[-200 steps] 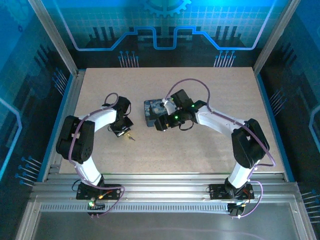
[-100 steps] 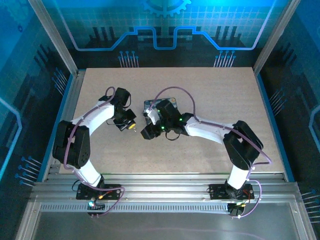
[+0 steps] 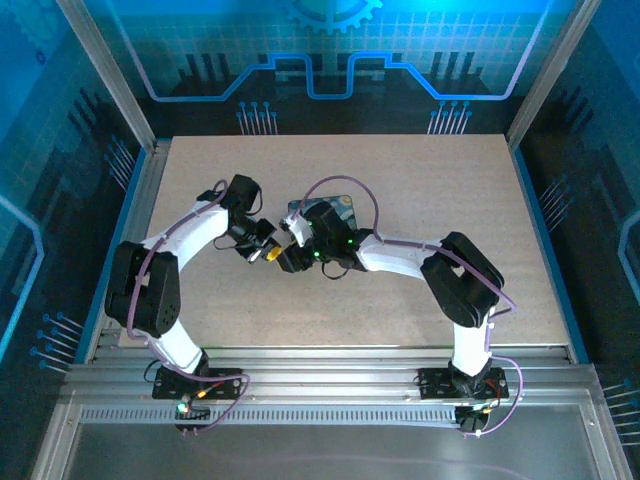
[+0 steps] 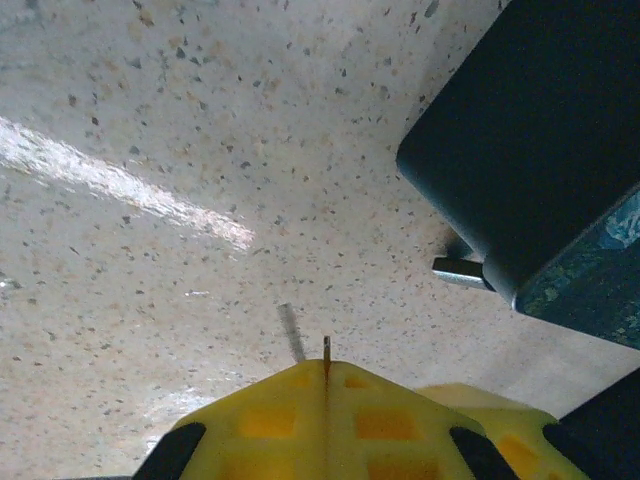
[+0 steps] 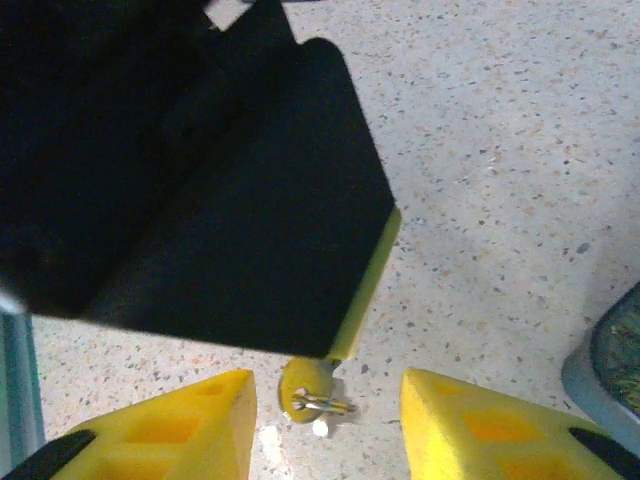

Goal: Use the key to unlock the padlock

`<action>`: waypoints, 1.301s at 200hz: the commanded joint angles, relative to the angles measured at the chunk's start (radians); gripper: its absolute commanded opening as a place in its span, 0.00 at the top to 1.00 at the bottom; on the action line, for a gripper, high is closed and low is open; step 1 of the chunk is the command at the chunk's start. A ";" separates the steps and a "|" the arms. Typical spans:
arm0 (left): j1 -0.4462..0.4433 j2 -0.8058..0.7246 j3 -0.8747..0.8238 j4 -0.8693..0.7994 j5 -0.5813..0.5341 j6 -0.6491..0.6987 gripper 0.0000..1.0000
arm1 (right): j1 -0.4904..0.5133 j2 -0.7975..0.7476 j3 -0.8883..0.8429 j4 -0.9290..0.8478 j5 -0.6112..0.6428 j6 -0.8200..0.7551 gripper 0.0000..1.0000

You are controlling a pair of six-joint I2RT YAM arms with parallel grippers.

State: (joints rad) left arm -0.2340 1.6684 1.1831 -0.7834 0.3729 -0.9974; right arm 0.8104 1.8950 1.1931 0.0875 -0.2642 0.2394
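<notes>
The key [image 4: 326, 347] is pinched blade-out in the pressed-together fingers of the left gripper [image 4: 326, 378], for handing to the right gripper. The right gripper [image 5: 325, 388] is closing, likely to take that key.

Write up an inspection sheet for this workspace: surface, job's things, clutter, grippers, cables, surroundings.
Surface: speckled beige table, with a glare streak in the left wrist view.
Job's things: the padlock rests on the table beside the grippers. The key is pinched between the left fingers, tip sticking out, and is not yet in the padlock.
Clutter: nothing seen.
Grippers: left gripper shut on the key. Right gripper open and holding nothing, its fingers either side of the key.
Cables: a purple cable loops over the right arm, and another runs along the left arm. Neither is snagged.
Surroundings: blue-lit panels behind and at the sides, metal rails at the near edge.
</notes>
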 commanded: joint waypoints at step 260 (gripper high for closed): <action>0.038 -0.281 -0.293 0.654 0.296 0.448 0.67 | -0.272 -0.036 -0.058 0.153 -0.800 0.375 1.00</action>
State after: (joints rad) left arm -0.2020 1.3983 0.9443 -0.2707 0.5724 -0.6739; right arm 0.5587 1.8385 1.0679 0.2951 -0.9382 0.6022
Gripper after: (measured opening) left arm 0.335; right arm 0.040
